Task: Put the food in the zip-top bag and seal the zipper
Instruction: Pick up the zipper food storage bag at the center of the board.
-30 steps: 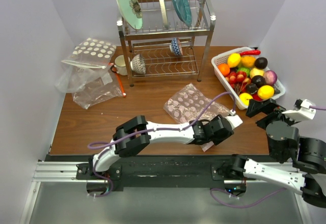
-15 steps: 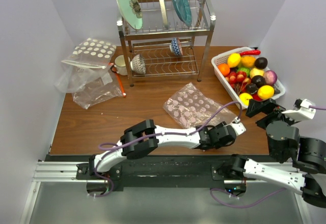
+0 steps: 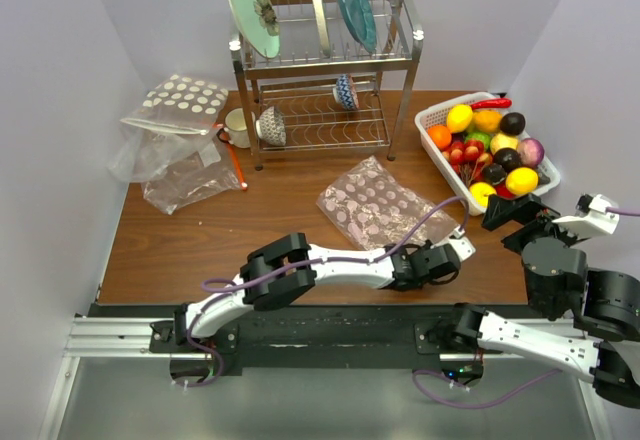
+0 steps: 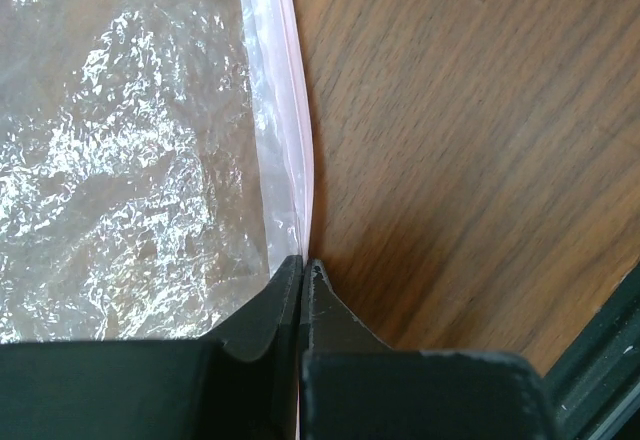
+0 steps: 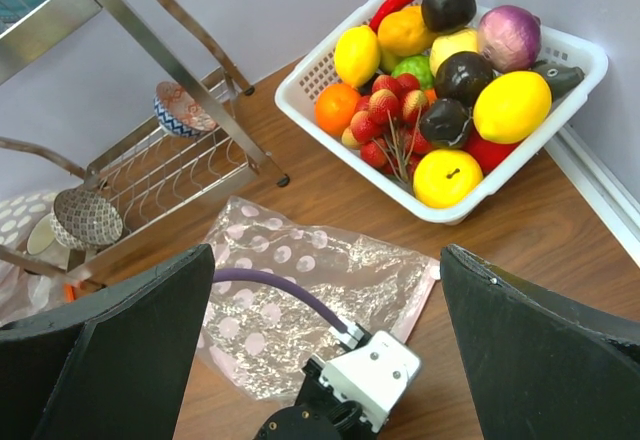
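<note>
Lab cell, rail-mounted arms (image 3: pixel 340 263)

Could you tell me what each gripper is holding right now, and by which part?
The left gripper is shut on the zip-top bag, pinching its pink zipper strip at the mouth edge. The right gripper is open, holding nothing.

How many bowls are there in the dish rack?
2. Both are on the lower shelf of the dish rack: a blue-patterned bowl at its back right, a grey bowl at its front left. I see no others.
</note>
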Motion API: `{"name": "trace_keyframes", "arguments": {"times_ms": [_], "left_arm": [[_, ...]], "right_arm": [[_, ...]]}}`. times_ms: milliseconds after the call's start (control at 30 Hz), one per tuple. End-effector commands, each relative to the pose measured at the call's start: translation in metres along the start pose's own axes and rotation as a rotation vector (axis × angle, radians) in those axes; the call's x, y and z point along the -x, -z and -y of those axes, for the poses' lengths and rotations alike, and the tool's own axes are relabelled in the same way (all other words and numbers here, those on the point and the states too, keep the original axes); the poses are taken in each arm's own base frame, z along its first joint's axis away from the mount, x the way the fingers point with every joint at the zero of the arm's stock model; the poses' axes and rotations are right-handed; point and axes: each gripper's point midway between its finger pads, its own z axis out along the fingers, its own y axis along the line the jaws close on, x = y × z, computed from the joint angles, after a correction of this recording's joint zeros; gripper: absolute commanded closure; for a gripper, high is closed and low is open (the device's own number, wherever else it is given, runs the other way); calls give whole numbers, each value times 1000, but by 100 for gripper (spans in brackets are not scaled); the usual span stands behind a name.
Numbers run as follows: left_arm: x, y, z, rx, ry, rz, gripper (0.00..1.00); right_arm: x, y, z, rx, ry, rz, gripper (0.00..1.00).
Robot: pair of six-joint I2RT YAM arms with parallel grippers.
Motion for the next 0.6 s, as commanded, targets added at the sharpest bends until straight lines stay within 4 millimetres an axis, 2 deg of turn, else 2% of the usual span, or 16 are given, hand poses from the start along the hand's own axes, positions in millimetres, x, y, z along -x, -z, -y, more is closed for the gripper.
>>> {"name": "trace_keyframes", "arguments": {"times_ms": [0, 133, 167, 233, 467, 500, 533, 567], "left_arm": [[32, 32, -23, 9, 77, 59, 100], [48, 59, -41, -60, 187, 88, 100], [52, 69, -58, -64, 225, 101, 100], [54, 79, -71, -85, 272, 111, 100], [50, 131, -133, -38, 440, 176, 100], [48, 135, -139, -38, 462, 176, 100], [39, 135, -144, -42, 494, 162, 100], [48, 148, -149, -58, 511, 202, 100]], "right_arm": [[-4, -2, -7, -1, -13, 1, 1], [-15, -3, -17, 22, 6, -37, 1], [-17, -2, -21, 36, 1, -51, 1], [-28, -2, -26, 50, 2, -77, 1], [-89, -1, -55, 130, -31, -231, 2], [-106, 0, -59, 144, -20, -274, 3], [-114, 1, -63, 160, -26, -297, 6], [-118, 2, -74, 189, -62, -309, 8]]}}
